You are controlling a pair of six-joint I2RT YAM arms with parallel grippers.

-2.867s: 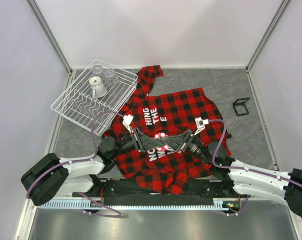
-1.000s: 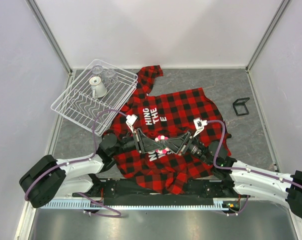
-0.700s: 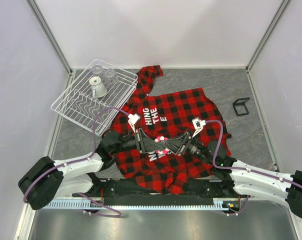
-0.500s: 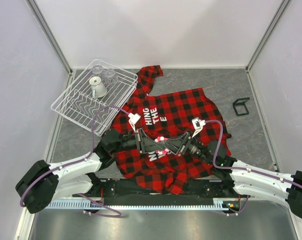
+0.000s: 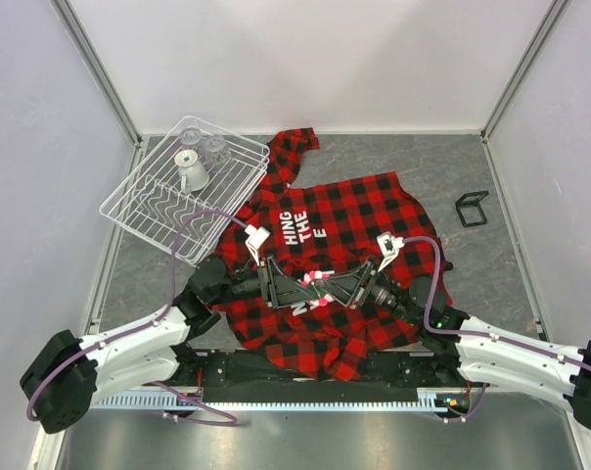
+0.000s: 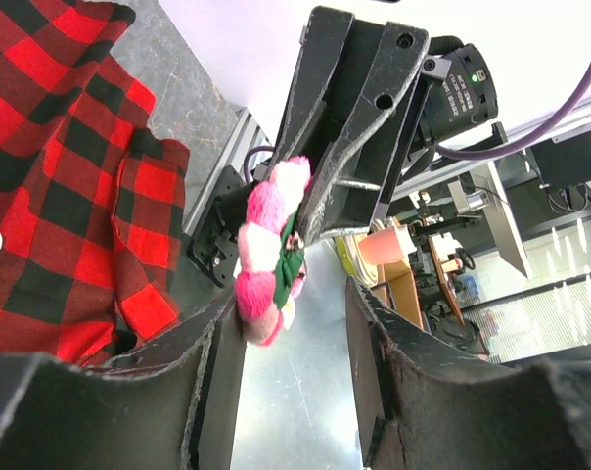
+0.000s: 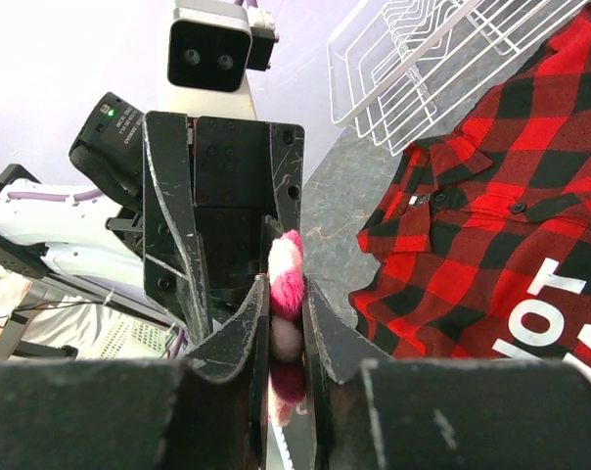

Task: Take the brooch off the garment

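Observation:
The brooch (image 5: 318,281), a pink flower pin with a bit of green, is held clear of the red-and-black plaid garment (image 5: 349,211). My right gripper (image 5: 333,286) is shut on it; in the right wrist view the brooch (image 7: 287,284) is squeezed between the two fingers (image 7: 239,338). My left gripper (image 5: 300,284) faces it tip to tip and is open. In the left wrist view the brooch (image 6: 269,250) hangs from the right gripper's fingers (image 6: 349,137) just past my left finger (image 6: 193,357), with a wide gap to the other finger. The garment also shows in both wrist views (image 6: 51,186) (image 7: 501,225).
A white wire dish rack (image 5: 239,155) holding clear glasses and a white cup (image 5: 191,172) stands at the back left, touching the garment's sleeve. A small black frame (image 5: 472,208) lies at the right. Grey walls close in three sides.
My left gripper has moved a little toward the front and its arm has shifted. The brooch stays in the right gripper between the two.

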